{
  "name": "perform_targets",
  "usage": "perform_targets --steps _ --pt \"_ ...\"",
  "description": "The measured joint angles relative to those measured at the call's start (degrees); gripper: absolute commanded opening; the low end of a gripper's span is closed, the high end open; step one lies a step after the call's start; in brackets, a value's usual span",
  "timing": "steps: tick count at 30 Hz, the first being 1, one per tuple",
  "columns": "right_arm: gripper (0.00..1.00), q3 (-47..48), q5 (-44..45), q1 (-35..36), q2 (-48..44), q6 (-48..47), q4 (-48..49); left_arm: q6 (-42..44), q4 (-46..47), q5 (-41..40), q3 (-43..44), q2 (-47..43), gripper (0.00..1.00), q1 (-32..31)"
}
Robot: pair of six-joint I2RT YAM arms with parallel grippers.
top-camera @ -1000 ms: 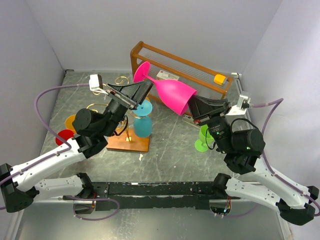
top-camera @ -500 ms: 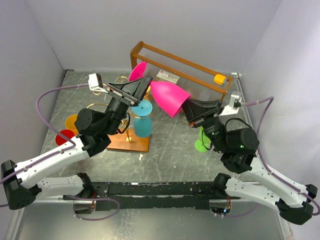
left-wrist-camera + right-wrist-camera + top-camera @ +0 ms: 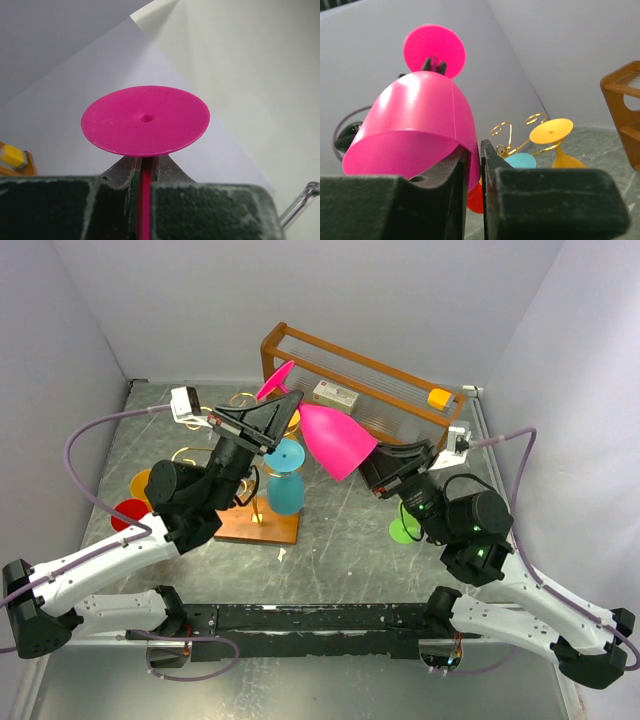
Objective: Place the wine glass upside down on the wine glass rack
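Nearest the arm bases, on the grey table (image 3: pixel 340 550), stands the wine glass rack (image 3: pixel 240 527). It has a flat wooden base, with gold scroll arms rising behind it. A blue glass (image 3: pixel 285 490) hangs on the rack, foot up and bowl down. An orange glass (image 3: pixel 140 483) and a red glass (image 3: pixel 128 512) sit at the rack's left side. To the right, a green glass (image 3: pixel 405 530) stands partly hidden under the right arm.

Above and just behind the rack, the pink wine glass (image 3: pixel 335 440) is held in the air between both arms. It is tilted, clear of the rack, with its foot toward the back wall and its open bowl toward the right arm. The left gripper (image 3: pixel 145 165) is clenched on the stem just below the foot disc. The right gripper (image 3: pixel 475 150) is closed on the bowl's rim – the thin pink wall runs between its fingers.

Farthest back, against the wall, lies the brown wooden shelf (image 3: pixel 370 368). It carries a yellow block (image 3: pixel 438 398) and a small white box (image 3: pixel 335 392).
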Motion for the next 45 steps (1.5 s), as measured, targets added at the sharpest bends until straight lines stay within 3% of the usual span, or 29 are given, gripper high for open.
perform_targets --steps 5,11,19,29,38,45 --pt "0.5 1.53 0.46 0.07 -0.09 1.29 -5.64 9.2 -2.82 1.42 2.69 -0.13 0.07 -0.07" --pt "0.6 1.81 3.17 0.17 -4.79 1.22 -12.39 28.63 -12.04 1.75 9.33 -2.38 0.07 -0.02" --pt "0.62 5.09 4.2 0.17 -6.64 2.1 -17.33 52.92 -20.46 -0.22 13.42 -7.17 0.07 0.02" --pt "0.63 23.76 -5.57 0.17 10.97 5.49 -17.25 77.64 -32.57 -0.72 16.63 -8.44 0.07 0.02" --pt "0.61 34.77 -15.61 0.17 28.3 11.82 -14.67 90.09 -36.81 -1.31 16.57 -11.06 0.07 0.02" --pt "0.57 35.91 -18.91 0.17 32.26 16.52 -9.7 93.46 -38.64 0.9 14.56 -13.66 0.07 0.02"
